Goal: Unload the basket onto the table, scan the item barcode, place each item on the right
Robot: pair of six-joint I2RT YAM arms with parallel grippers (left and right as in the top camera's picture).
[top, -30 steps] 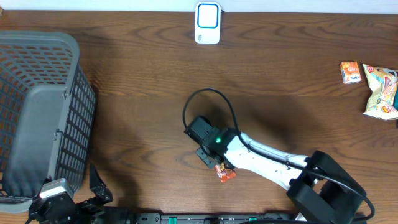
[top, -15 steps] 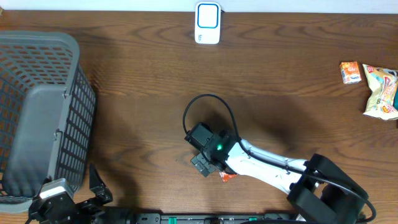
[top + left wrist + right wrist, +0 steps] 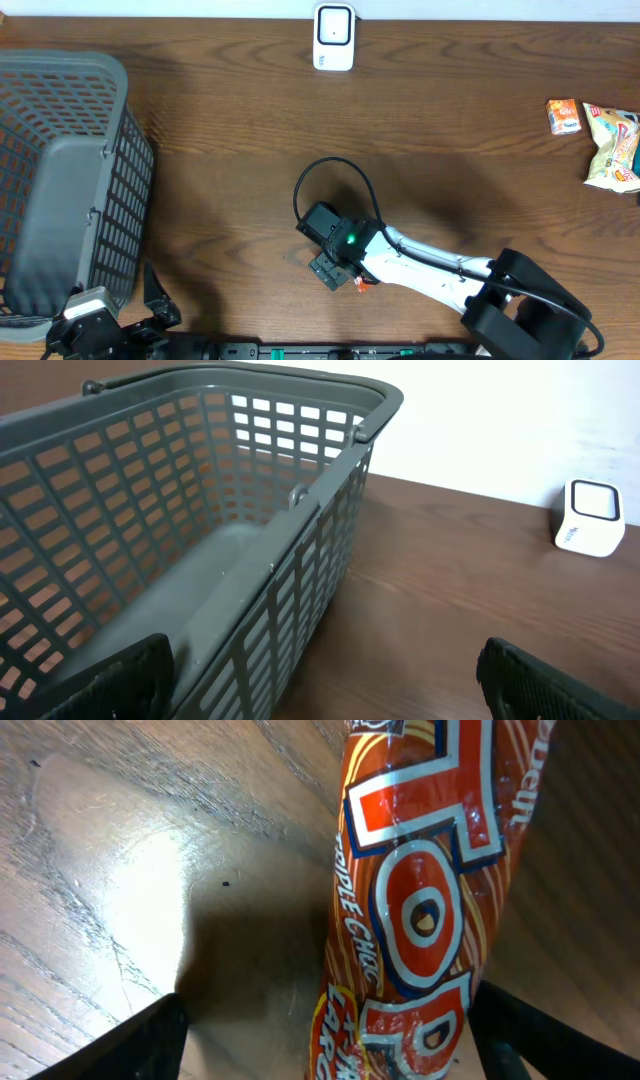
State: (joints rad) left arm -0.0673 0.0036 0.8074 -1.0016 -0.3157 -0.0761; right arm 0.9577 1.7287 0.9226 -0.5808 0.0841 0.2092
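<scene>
Surface: dark brown wood-grain table (image 3: 220, 180), pale wall along its far edge.

Count: 2 arms, 1 basket, 1 scanner, 3 snack packets.

Near edge, left corner: left gripper (image 3: 325, 660), fingers spread to their widest, nothing between them. The wrist view looks across the table past the basket.

Near edge, centre: the right arm reaches in from the right corner. The right gripper (image 3: 330, 1015) points down over the orange-red snack packet (image 3: 420, 900), fingers parted with one on each side of it. The left finger (image 3: 150, 1040) stands clear of the wrapper, with a strip of shadowed wood between. The right finger sits just at the wrapper's edge. The packet lies flat on the wood and is not clamped. From overhead only a small corner of it shows from under the gripper.

Left side: one grey plastic mesh basket (image 3: 300, 500), upright; no contents visible inside.

Right edge, farther back: two other packets close together, a small orange one (image 3: 563, 116) and a larger pale crinkled one (image 3: 615, 148). Both lie well apart from the arms.

Far edge, centre: one white scanner (image 3: 333, 37) with a black-outlined face, standing against the wall, well apart from the orange-red snack packet.
</scene>
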